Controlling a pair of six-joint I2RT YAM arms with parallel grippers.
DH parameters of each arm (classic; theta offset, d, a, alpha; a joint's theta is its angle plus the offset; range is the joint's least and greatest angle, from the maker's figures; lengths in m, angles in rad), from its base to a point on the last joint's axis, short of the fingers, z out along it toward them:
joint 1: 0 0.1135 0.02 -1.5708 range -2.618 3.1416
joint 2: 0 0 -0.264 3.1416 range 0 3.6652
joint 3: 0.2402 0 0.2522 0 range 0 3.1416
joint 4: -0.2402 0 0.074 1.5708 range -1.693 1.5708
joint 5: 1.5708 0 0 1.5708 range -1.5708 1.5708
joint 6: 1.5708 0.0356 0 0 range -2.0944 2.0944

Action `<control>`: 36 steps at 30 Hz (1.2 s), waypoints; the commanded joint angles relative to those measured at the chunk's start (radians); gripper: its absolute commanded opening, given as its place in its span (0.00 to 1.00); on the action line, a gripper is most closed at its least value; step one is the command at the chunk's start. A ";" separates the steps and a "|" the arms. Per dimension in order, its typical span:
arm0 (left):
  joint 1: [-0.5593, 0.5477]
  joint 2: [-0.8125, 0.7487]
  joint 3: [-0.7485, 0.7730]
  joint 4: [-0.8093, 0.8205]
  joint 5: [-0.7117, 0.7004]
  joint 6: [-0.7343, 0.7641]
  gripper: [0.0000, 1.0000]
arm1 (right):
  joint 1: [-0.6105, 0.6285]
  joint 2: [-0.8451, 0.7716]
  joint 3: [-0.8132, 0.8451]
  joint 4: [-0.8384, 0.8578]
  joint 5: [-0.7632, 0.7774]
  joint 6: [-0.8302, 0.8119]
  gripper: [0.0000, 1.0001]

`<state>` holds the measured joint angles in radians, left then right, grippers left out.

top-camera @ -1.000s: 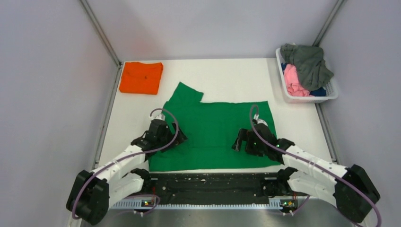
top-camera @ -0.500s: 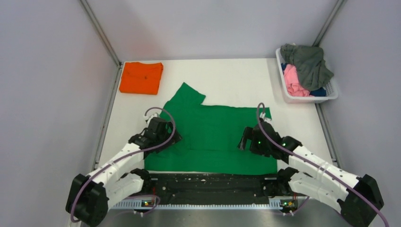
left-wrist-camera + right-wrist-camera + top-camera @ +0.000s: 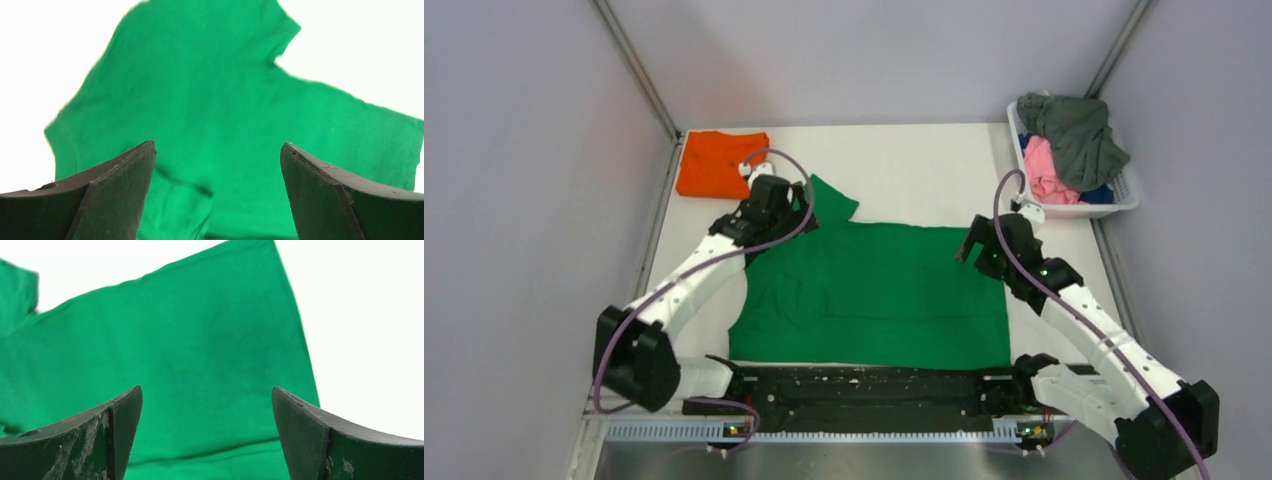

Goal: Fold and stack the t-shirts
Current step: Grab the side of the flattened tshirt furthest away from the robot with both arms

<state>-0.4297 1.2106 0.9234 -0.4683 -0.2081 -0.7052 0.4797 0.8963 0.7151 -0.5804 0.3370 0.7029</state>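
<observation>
A bright green t-shirt (image 3: 874, 295) lies spread flat on the white table, one sleeve sticking out at its far left corner. It fills the left wrist view (image 3: 225, 100) and the right wrist view (image 3: 165, 350). A folded orange t-shirt (image 3: 714, 163) lies at the far left. My left gripper (image 3: 792, 208) is open and empty above the green sleeve and shoulder. My right gripper (image 3: 976, 250) is open and empty above the shirt's far right corner. Both hold nothing.
A white plastic basket (image 3: 1124, 200) at the far right holds grey (image 3: 1079, 135), pink (image 3: 1042, 168) and blue shirts. Grey walls enclose the table on three sides. The black arm mount (image 3: 874, 385) runs along the near edge.
Both grippers have risen from above the green shirt's near part and moved away from me to its far corners. The shirt now lies flatter, its near edge by the mount.
</observation>
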 commanded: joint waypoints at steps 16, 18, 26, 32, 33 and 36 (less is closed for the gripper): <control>0.170 1.204 1.339 -0.161 0.071 0.373 0.91 | -0.171 0.184 0.011 0.133 -0.089 -0.173 0.98; 0.173 1.231 1.342 -0.109 0.101 0.402 0.92 | -0.173 0.187 0.006 0.134 -0.086 -0.177 0.98; 0.175 1.300 1.345 -0.119 0.175 0.453 0.77 | -0.175 0.200 0.002 0.134 -0.107 -0.190 0.98; 0.177 1.313 1.346 -0.189 0.161 0.471 0.57 | -0.174 0.199 -0.001 0.133 -0.114 -0.201 0.98; 0.177 1.313 1.345 -0.199 0.160 0.476 0.54 | -0.174 0.199 -0.002 0.133 -0.115 -0.201 0.98; 0.177 1.312 1.344 -0.227 0.165 0.482 0.45 | -0.175 0.197 -0.002 0.132 -0.111 -0.203 0.98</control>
<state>-0.2565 2.5126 2.2364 -0.6346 -0.0559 -0.2508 0.3168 1.0916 0.7128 -0.4782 0.2237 0.5152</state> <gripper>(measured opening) 0.486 0.979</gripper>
